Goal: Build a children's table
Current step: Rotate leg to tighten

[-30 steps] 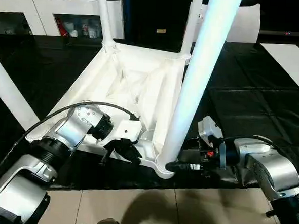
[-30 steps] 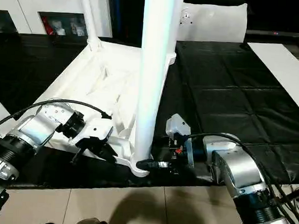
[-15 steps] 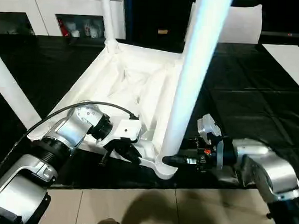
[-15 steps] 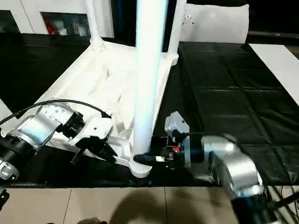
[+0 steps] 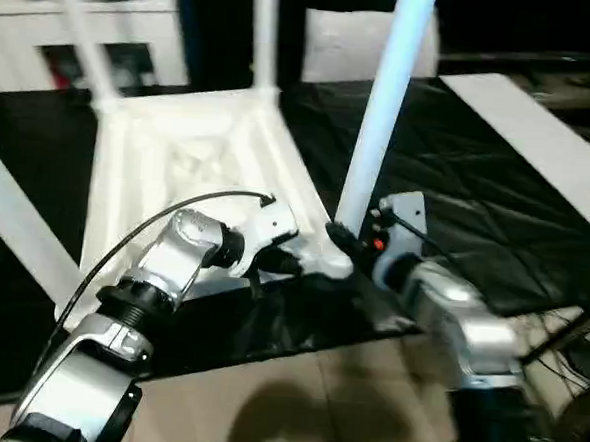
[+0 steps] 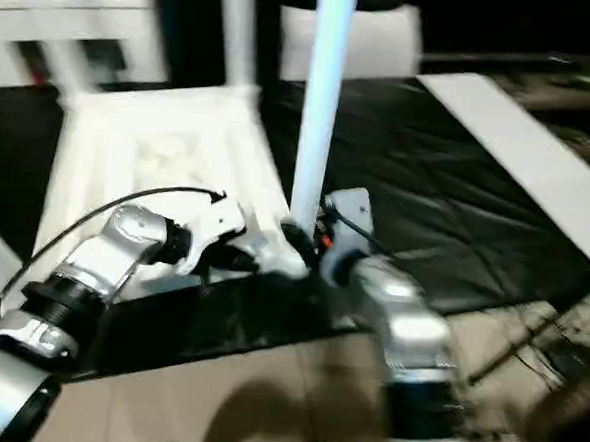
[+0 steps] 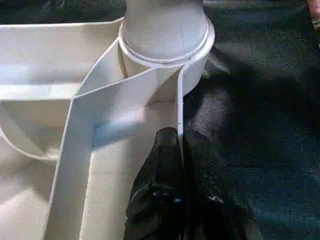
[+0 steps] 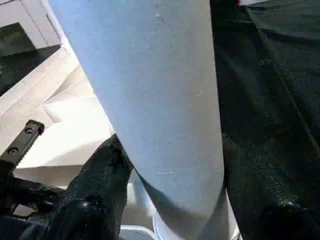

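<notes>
The children's table lies upside down on the black mat, its ribbed white tabletop (image 5: 179,144) facing up. White legs stand in its sockets; the near-right leg (image 5: 382,116) rises from the corner closest to me. My left gripper (image 5: 277,263) is shut on the thin near rim wall beside that corner socket (image 7: 165,45), with its black fingers (image 7: 160,165) on either side of the wall. My right gripper (image 5: 339,236) clasps the foot of the near-right leg (image 8: 150,100), which sits between its fingers (image 8: 95,190).
A flat white board strip (image 5: 540,146) lies on the mat (image 5: 457,191) to the right. White cabinets (image 5: 27,14) stand at the back left and a white panel (image 5: 366,40) behind the table. Tiled floor (image 5: 314,403) runs along the mat's near edge, with cables (image 5: 568,338) at the right.
The camera has swung, shifting the whole picture. My right forearm has turned to point away from me, its gripper still at the leg's foot. The left gripper stays on the rim.
</notes>
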